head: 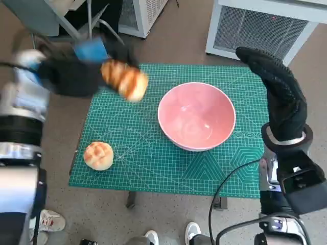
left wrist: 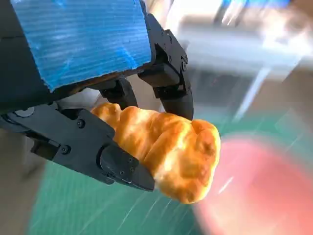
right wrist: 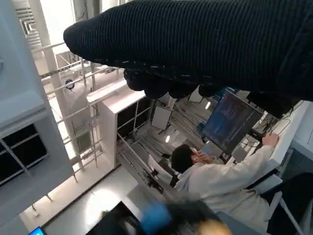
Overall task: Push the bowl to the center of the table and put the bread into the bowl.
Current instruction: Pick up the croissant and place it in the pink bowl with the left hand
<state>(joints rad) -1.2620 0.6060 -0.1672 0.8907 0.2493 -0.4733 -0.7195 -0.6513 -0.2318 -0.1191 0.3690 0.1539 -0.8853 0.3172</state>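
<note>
- A round bun [head: 98,155] lies on the green mat [head: 153,168] at its near left corner.
- The pink bowl [head: 196,116] sits right of the mat's centre.
- The gloved right hand [head: 278,97] (fingers extended, holding nothing) is raised at the mat's right edge.
- The left hand [head: 76,71] grips the bread [head: 125,79], lifted over the far left, left of the bowl.

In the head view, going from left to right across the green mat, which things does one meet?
Round bun → long bread held by the left robot hand → pink bowl → right robot hand.
</note>
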